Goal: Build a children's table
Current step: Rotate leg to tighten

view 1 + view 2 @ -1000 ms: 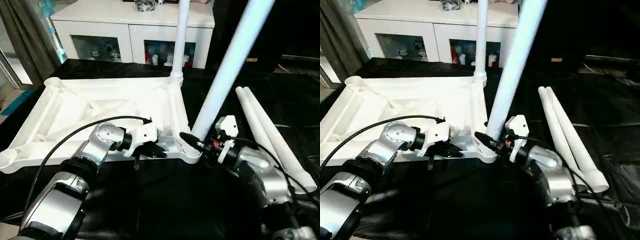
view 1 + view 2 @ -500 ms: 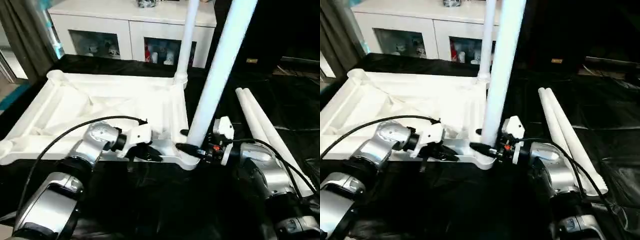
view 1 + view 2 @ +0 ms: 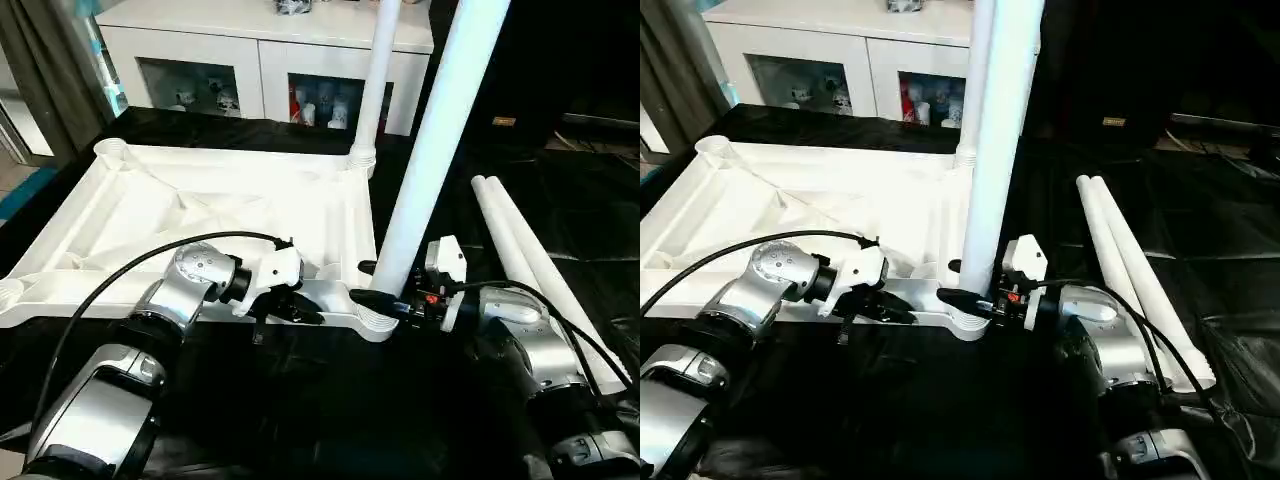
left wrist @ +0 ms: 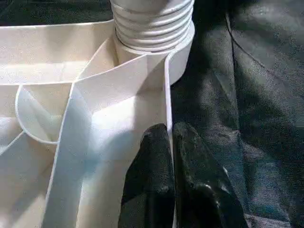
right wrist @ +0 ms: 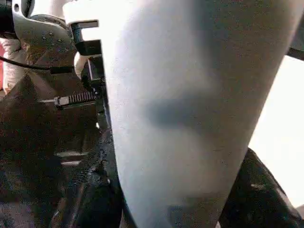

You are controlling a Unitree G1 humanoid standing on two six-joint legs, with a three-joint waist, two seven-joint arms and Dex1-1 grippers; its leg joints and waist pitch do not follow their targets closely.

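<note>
The black-sheeted desk (image 3: 560, 190) carries the upturned white ribbed plastic tabletop (image 3: 200, 215), one white tube leg (image 3: 372, 75) upright in its far corner socket. A second white tube leg (image 3: 430, 150) stands tilted in the near corner socket, the right claw (image 3: 975, 297) pinching its base. The left claw (image 4: 171, 180), pressed together, pins the near rim. A crooked leg could jam or lever the tabletop toward the desk's front edge. Two spare white legs (image 3: 540, 275) crowd the right; open sheet lies ahead.

Head stereo pair aimed fwd/down over black table (image 3: 560, 190); wrist cams set close, near-right socket (image 4: 154, 28) shared.
</note>
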